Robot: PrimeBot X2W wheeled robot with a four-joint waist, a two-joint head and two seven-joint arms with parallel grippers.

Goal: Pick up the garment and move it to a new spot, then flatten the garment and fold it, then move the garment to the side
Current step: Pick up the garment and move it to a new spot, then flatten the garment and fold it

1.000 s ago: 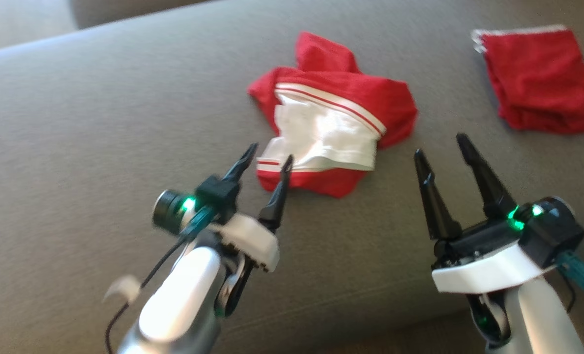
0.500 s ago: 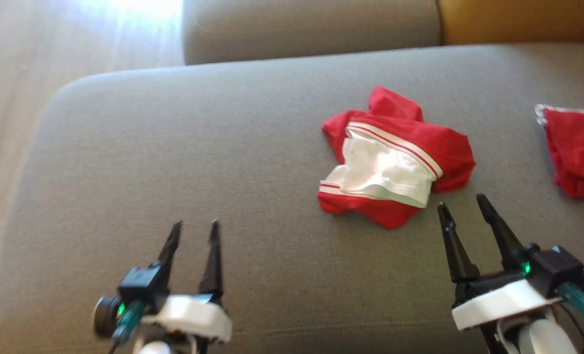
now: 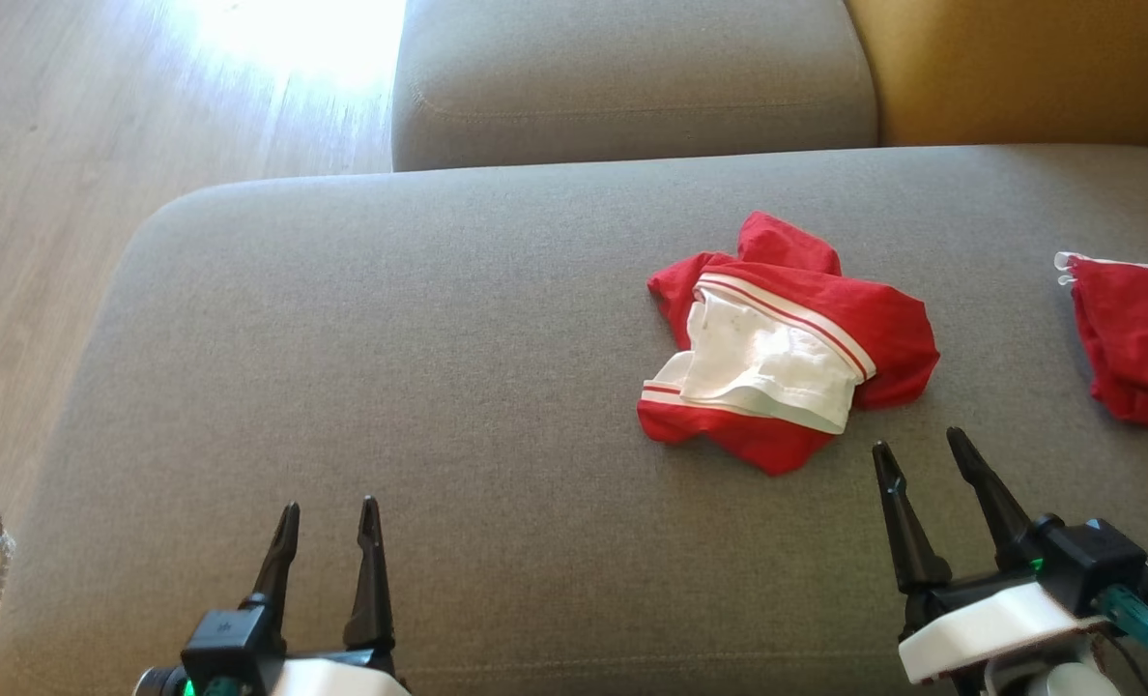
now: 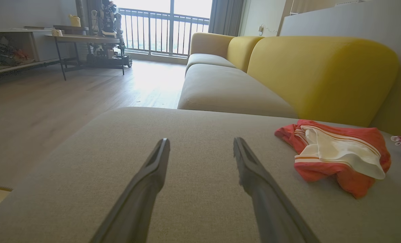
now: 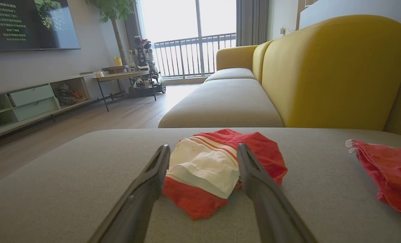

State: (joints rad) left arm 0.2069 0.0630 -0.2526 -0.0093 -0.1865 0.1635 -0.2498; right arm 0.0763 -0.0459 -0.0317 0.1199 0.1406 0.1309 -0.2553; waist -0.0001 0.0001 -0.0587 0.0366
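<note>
**Head view.** Crumpled red garment (image 3: 787, 358), white lining turned outward, lying right of centre on a grey sofa cushion (image 3: 390, 387). Right gripper (image 3: 917, 438) just short of its near edge, jaws spread wide, nothing held. Left gripper (image 3: 330, 503) low at the near left, likewise spread and empty, well apart from the garment. Second red cloth (image 3: 1134, 338) at the right edge, clear of the first. Wood floor (image 3: 100, 145) beyond the cushion's left end, yellow backrest (image 3: 1009, 68) at upper right.

**Left wrist view.** Two dark fingers (image 4: 146, 189) parted above bare cushion, aimed past the garment, which sits off to the right, untouched.

**Right wrist view.** Fingers (image 5: 143, 192) framing the garment's near side, red hem and white lining between them, seemingly short of contact.

**Outlook.** Judged as pick-up not yet begun, with flattening, folding and setting aside all to come.
- Too shallow a bite: likely to catch only the loose white lining, leaving the red body to sag or slip free on the lift.
- Too deep a bite: cushion fabric pinched along with the cloth.
- A one-handed lift, with the left gripper so far off: a twisted bundle, harder to spread flat at the new spot.
- A carry to the right: danger of landing on the second red cloth and tangling the two.
</note>
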